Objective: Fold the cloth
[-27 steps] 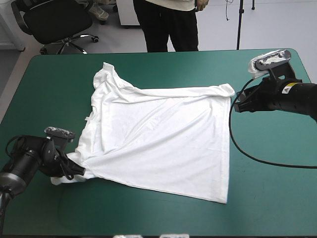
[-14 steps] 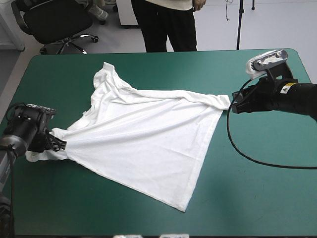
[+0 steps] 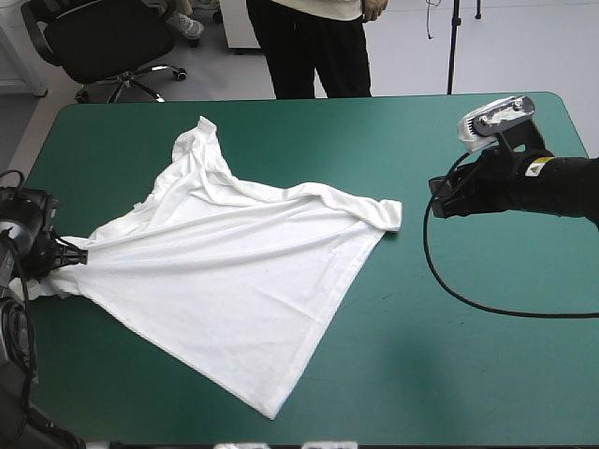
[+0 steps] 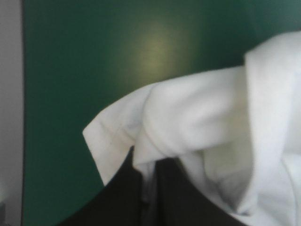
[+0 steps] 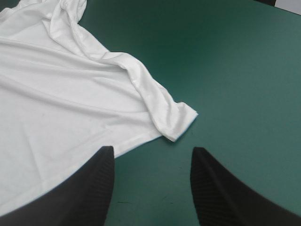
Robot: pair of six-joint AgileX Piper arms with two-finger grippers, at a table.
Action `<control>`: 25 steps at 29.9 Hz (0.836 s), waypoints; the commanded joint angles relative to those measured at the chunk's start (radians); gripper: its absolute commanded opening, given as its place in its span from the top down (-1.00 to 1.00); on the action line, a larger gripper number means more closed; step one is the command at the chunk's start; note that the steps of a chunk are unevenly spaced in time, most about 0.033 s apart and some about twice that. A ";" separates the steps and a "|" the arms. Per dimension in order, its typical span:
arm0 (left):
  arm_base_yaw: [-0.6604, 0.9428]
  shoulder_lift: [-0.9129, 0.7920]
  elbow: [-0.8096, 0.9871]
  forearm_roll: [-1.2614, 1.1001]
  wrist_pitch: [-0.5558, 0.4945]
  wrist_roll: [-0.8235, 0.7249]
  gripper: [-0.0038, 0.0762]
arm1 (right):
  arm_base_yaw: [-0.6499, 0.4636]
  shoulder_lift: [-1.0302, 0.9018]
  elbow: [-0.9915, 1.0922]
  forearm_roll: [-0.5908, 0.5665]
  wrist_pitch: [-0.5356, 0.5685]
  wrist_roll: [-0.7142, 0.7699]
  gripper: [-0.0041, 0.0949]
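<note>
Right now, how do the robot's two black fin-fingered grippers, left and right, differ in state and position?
The left gripper is shut on an edge of the white short-sleeved T-shirt; the right gripper is open and empty. The left sits at the left edge of the teal-green table cover; the right hangs over the right side, apart from the shirt. Both point toward the shirt.

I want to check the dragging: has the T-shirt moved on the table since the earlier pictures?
Yes. The T-shirt slid toward the table's left edge, away from the right end effector.

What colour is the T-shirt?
The T-shirt is plain white; high view shows it best.
</note>
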State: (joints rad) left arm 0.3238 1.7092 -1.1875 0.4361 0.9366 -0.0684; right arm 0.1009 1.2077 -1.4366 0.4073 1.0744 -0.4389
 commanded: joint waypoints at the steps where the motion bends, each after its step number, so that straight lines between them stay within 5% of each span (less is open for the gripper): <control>1: 0.107 -0.012 -0.079 0.020 -0.037 -0.061 0.95 | -0.005 -0.017 -0.027 0.044 -0.041 -0.023 -0.03; 11: 0.262 0.006 -0.114 -0.386 -0.095 0.162 0.89 | -0.005 -0.017 -0.027 0.047 -0.037 -0.045 -0.05; 13: 0.262 0.006 -0.116 -0.393 -0.092 0.172 0.67 | -0.005 -0.017 -0.027 0.047 -0.033 -0.047 -0.10; 20: 0.262 -0.031 -0.116 -0.392 -0.028 0.161 -0.58 | -0.005 -0.017 -0.027 0.067 -0.020 -0.056 -0.23; 25: 0.262 -0.142 -0.116 -0.436 -0.011 0.147 -0.66 | -0.005 -0.019 -0.027 0.069 -0.018 -0.066 -0.23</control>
State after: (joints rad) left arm 0.5841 1.6837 -1.2726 0.0456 0.9299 0.0897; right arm 0.1009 1.2106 -1.4366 0.4430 1.0950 -0.4878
